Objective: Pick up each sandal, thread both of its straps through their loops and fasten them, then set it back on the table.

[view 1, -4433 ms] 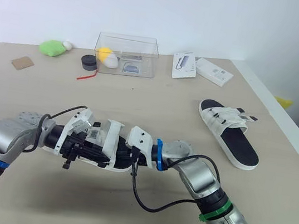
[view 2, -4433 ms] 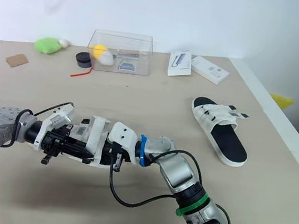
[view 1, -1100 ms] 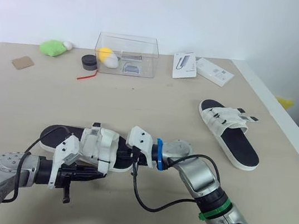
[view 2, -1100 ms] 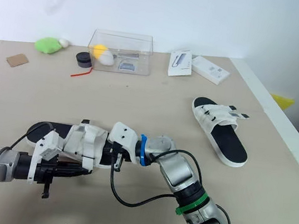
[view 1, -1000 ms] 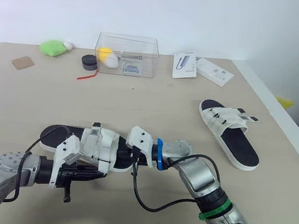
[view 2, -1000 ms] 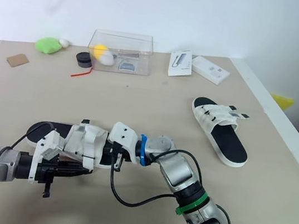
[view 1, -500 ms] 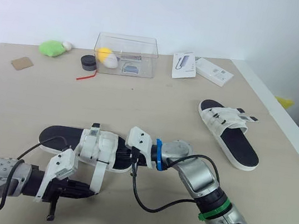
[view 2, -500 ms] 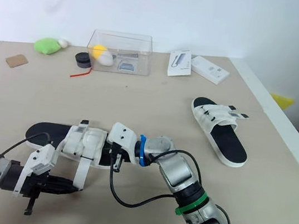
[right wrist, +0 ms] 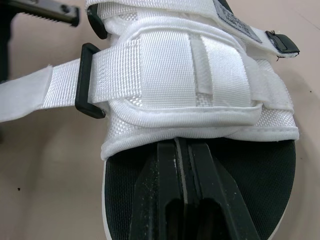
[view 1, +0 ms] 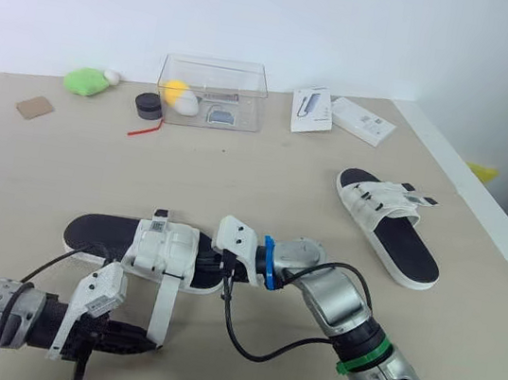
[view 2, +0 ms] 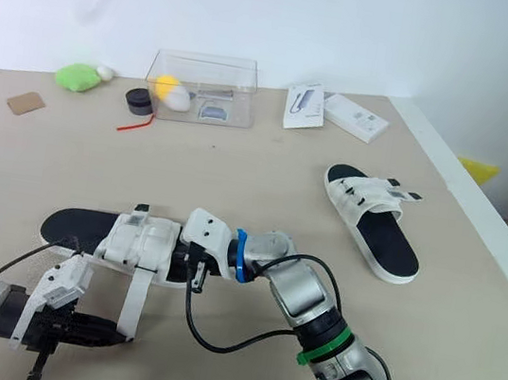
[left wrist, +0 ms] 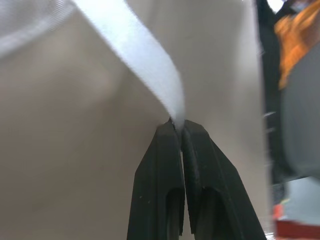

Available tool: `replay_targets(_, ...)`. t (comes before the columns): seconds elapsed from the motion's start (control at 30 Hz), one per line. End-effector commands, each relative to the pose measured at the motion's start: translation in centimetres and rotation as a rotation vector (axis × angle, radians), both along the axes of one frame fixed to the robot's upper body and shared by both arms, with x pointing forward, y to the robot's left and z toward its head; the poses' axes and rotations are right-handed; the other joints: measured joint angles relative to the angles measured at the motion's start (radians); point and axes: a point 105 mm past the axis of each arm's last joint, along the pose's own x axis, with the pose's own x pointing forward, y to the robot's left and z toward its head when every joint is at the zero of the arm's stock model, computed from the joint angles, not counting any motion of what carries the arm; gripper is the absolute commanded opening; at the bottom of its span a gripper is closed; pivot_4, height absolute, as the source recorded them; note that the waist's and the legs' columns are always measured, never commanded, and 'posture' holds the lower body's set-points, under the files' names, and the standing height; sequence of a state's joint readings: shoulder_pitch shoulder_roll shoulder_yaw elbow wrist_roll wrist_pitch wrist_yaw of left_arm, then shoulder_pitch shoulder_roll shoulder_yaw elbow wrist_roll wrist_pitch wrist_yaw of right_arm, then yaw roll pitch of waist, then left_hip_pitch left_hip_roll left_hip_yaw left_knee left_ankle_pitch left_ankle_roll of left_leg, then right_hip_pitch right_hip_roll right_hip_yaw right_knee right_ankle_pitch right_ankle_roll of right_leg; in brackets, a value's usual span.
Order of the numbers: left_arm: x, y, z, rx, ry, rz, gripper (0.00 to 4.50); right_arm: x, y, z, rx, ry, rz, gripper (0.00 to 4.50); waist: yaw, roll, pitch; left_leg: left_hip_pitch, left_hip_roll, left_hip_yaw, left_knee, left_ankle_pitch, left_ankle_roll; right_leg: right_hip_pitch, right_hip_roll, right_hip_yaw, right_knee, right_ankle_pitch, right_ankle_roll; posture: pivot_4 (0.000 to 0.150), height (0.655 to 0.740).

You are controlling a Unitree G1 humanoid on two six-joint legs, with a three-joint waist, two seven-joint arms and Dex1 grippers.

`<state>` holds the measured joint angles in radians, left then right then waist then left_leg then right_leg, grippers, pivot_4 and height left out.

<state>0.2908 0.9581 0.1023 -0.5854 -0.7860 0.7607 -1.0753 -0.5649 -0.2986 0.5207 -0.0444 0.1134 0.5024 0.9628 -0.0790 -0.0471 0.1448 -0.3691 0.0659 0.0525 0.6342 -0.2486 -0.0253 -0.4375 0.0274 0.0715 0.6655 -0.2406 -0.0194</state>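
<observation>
The near sandal, black-soled with white straps, lies flat on the table. One white strap runs out of its black loop toward the table's near edge. My left gripper is shut on that strap's end. My right gripper is shut over the black sole at the sandal's right end, just under the padded white upper. A second sandal with loose strap ends lies at the right of the table, away from both grippers.
At the back stand a clear box with small items, a black round pot, a green soft thing, a cardboard scrap and two white packages. The table's right edge runs past the second sandal.
My left gripper has drawn back toward the table's near edge, pulling the strap out through its loop. The sandal has settled flat; the right gripper has held its place.
</observation>
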Motion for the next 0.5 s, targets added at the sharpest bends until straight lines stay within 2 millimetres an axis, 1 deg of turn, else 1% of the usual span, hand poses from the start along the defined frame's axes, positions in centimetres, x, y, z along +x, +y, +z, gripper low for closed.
replay_targets(0.03,-0.3,-0.6,1.4,-0.039,-0.010,-0.029,0.04,0.2,-1.0,-2.7,-0.090,0.067,-0.050,0.00,0.000,0.000,0.000,0.000,0.000,0.000,0.000,0.000,0.000,0.000,0.000,0.000,0.000,0.000,0.000,0.150,0.7400)
replay_targets(0.1,-0.7,-0.3,0.6,0.015,0.001,-0.045,0.04,0.3,-1.0,-2.7,-0.089,0.067,-0.051,0.00,0.000,0.000,0.000,0.000,0.000,0.000,0.000,0.000,0.000,0.000,0.000,0.000,0.000,0.000,0.000,0.150,0.7400)
replay_targets(0.2,-1.6,0.6,-1.2,0.126,0.022,-0.074,0.04,0.3,-1.0,-2.7,-0.087,0.066,-0.054,0.00,-0.001,0.000,0.000,0.000,0.000,0.000,0.000,0.000,0.000,0.000,0.000,0.000,0.000,0.000,0.000,0.150,0.7400)
replay_targets(0.27,-1.6,0.9,-1.7,0.158,0.017,-0.074,0.04,0.3,-1.0,-2.7,-0.086,0.066,-0.055,0.00,-0.001,0.001,0.000,0.001,0.000,0.000,0.000,0.000,0.000,0.000,0.000,0.000,0.000,-0.001,-0.001,0.150,0.7400)
replay_targets(0.37,-1.3,1.3,-1.9,0.194,-0.006,-0.069,0.93,0.3,-1.0,-2.7,-0.084,0.069,-0.057,0.00,-0.002,0.001,0.001,0.001,0.000,0.000,-0.001,0.000,0.000,0.000,0.000,0.001,0.000,-0.001,-0.002,0.150,0.7400)
replay_targets(0.4,-1.2,1.4,-2.0,0.208,-0.018,-0.070,1.48,0.3,-0.9,-2.7,-0.084,0.070,-0.057,0.00,-0.001,0.002,0.001,0.000,0.001,0.000,-0.001,0.000,0.000,-0.001,0.000,0.000,0.000,-0.001,-0.002,0.150,0.7400)
replay_targets(0.47,-0.6,1.5,-1.6,0.217,-0.070,-0.058,2.21,0.3,-1.0,-2.7,-0.084,0.072,-0.057,0.00,0.000,0.003,0.001,0.001,0.000,0.000,-0.001,0.000,0.000,0.000,0.000,0.000,0.000,-0.001,-0.002,0.150,0.7400)
replay_targets(0.5,-0.2,1.6,-0.9,0.215,-0.130,-0.046,2.62,0.3,-1.0,-2.7,-0.085,0.073,-0.056,0.00,0.000,0.005,0.001,0.001,0.000,0.000,-0.001,0.000,0.000,0.000,0.000,0.000,0.000,-0.001,-0.001,0.150,0.7400)
